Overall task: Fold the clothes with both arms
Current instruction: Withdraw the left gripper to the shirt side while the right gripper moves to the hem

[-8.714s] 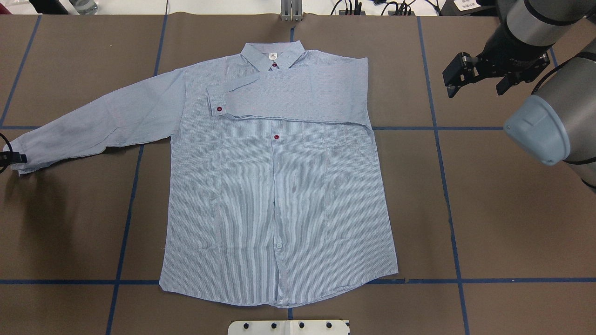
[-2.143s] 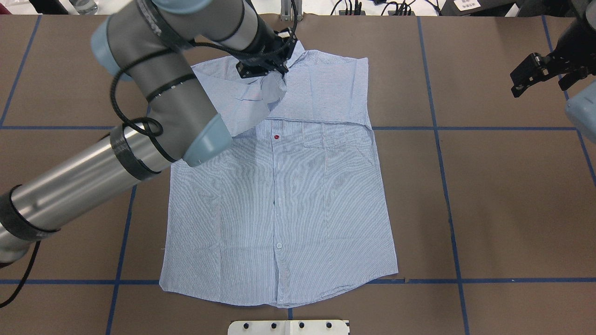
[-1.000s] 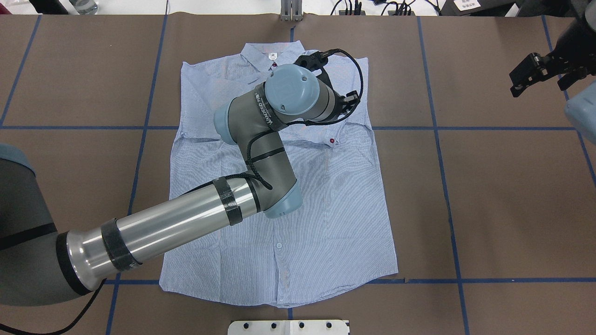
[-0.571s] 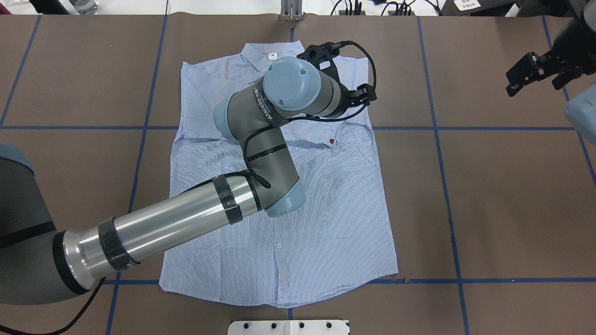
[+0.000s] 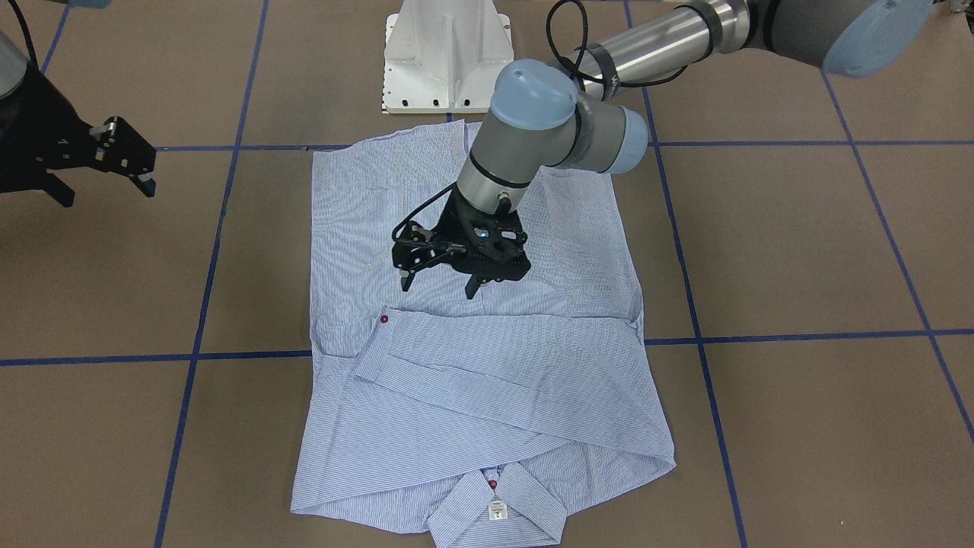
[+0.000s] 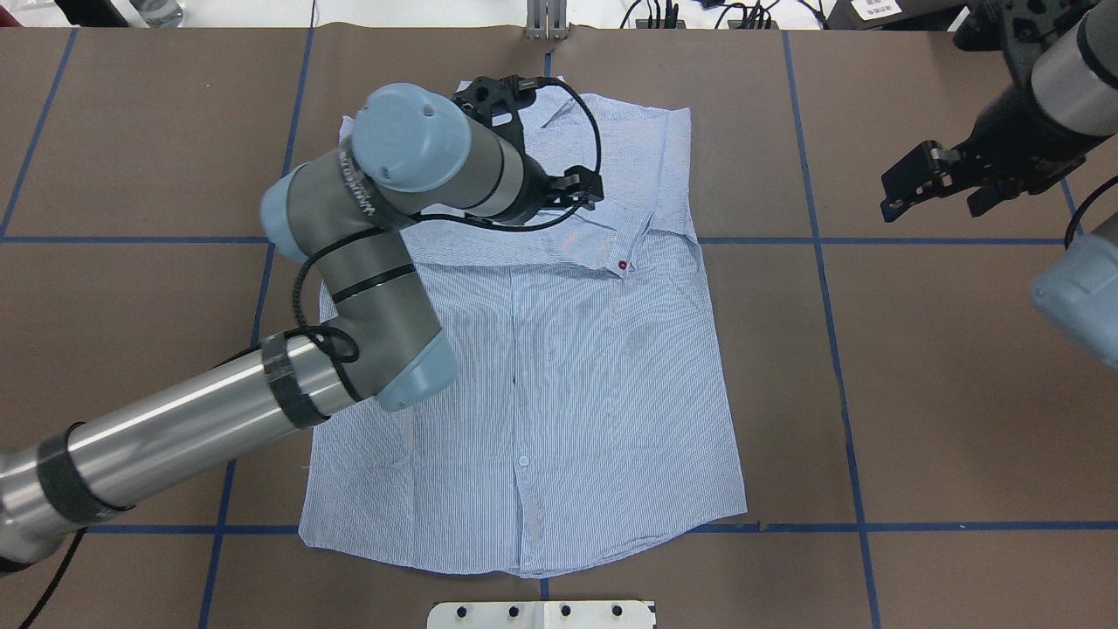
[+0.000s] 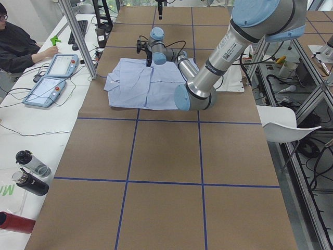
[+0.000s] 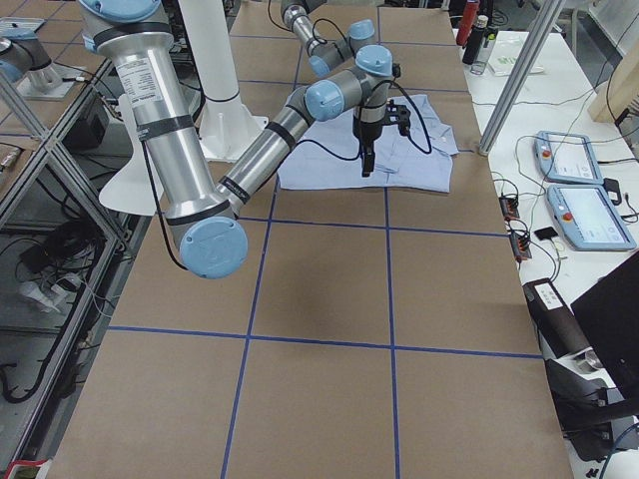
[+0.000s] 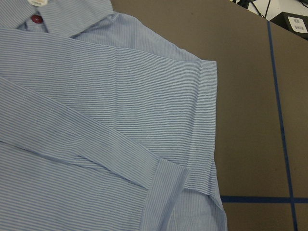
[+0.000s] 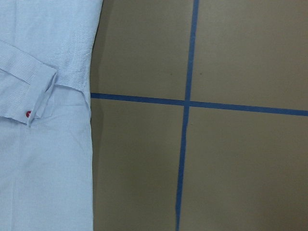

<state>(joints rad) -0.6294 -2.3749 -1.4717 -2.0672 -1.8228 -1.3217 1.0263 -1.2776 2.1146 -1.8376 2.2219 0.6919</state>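
The light blue striped shirt lies face up on the brown table, both sleeves folded across its chest. The upper sleeve's cuff with a red button rests near the shirt's right side, and the collar is at the far edge. My left gripper hovers open and empty just above the shirt's middle, short of the folded sleeves. My right gripper hangs open and empty over bare table, well right of the shirt. The left wrist view shows the folded sleeves. The right wrist view shows the cuff.
Blue tape lines divide the brown table cover. The white pedestal base stands at the robot's edge. A person sits at a side table with tablets beyond the far edge. Bottles stand there too.
The left arm carried the outstretched sleeve across the chest, laid it down and let go. It has since swung back to the left. The right gripper moved a little.
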